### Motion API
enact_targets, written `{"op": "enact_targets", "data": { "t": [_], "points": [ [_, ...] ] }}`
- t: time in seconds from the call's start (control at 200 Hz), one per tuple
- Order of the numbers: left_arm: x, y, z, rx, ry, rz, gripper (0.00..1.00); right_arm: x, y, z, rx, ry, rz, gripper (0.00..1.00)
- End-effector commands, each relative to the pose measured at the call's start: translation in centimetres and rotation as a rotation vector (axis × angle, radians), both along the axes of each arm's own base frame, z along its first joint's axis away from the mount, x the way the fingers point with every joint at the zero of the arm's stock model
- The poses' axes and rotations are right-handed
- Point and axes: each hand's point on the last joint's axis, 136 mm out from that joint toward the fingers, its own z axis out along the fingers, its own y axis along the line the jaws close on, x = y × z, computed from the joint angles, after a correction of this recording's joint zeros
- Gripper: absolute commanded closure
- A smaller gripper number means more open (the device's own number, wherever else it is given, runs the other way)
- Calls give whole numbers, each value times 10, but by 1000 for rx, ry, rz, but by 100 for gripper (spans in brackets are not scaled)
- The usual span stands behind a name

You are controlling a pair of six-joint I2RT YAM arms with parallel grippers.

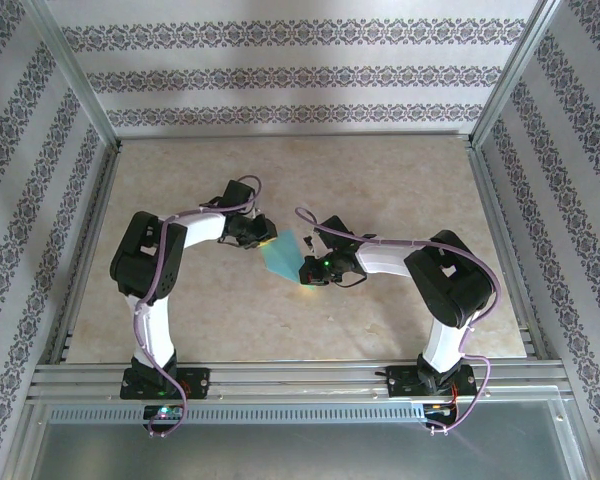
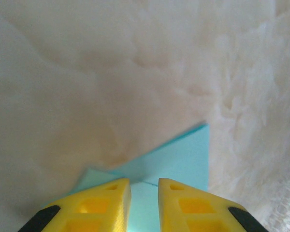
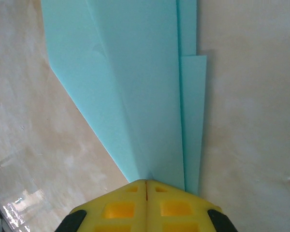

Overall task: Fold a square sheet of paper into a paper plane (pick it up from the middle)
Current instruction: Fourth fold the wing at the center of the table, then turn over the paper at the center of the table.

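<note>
Centre frame, the right pincer [image 3: 146,183], pressed together, pinched the folded square sheet of paper [image 1: 282,256]; the left pincer [image 2: 144,187] stood slightly parted over it.

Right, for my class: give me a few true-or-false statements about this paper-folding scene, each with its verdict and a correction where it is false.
1. The sheet of paper is teal and already folded into overlapping layers. True.
2. The right gripper has its fingers spread wide apart. False: its fingers are pressed together, pinching the narrow end of the paper.
3. The left gripper shows a gap between its fingers, with paper visible through it. True.
4. The paper lies in the far left corner of the table. False: it is near the middle of the table, between the two grippers.
</note>
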Motion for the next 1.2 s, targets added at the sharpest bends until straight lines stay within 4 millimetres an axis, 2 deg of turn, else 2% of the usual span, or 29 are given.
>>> {"op": "enact_targets", "data": {
  "t": [0.0, 0.125, 0.225, 0.32, 0.405, 0.49, 0.55, 0.64, 0.725, 0.999, 1.194],
  "points": [
    [21, 36, -12, 87, -53, 32, 76, -32, -43, -53, -202, 152, -50, 96],
    [31, 52, -3, 127, -69, 46, 76, -28, -38, -47, -173, 135, -56, 96],
    [38, 53, 24, 118, -115, 46, 74, -15, -21, -29, -85, 86, -57, 95],
    [39, 53, 54, 106, -153, 59, 72, 5, 4, 8, 40, 5, -43, 92],
    [34, 54, 78, 77, -185, 90, 68, 21, 20, 49, 150, -91, -51, 88],
    [22, 54, 93, 37, -201, 126, 63, 33, 20, 81, 201, -185, -85, 77],
    [12, 55, 99, 5, -207, 154, 62, 42, 8, 88, 184, -230, -133, 72],
    [-2, 55, 100, -52, -204, 203, 58, 53, -12, 82, 142, -251, -196, 66],
    [-14, 54, 97, -110, -190, 241, 54, 57, -19, 71, 134, -211, -198, 66],
    [-43, 44, 74, -215, -103, 290, 36, 59, 1, 43, 148, -91, -119, 66],
    [-49, 18, 71, -278, -64, 255, 36, 64, 13, 29, 136, -59, -89, 69]
  ]
}}
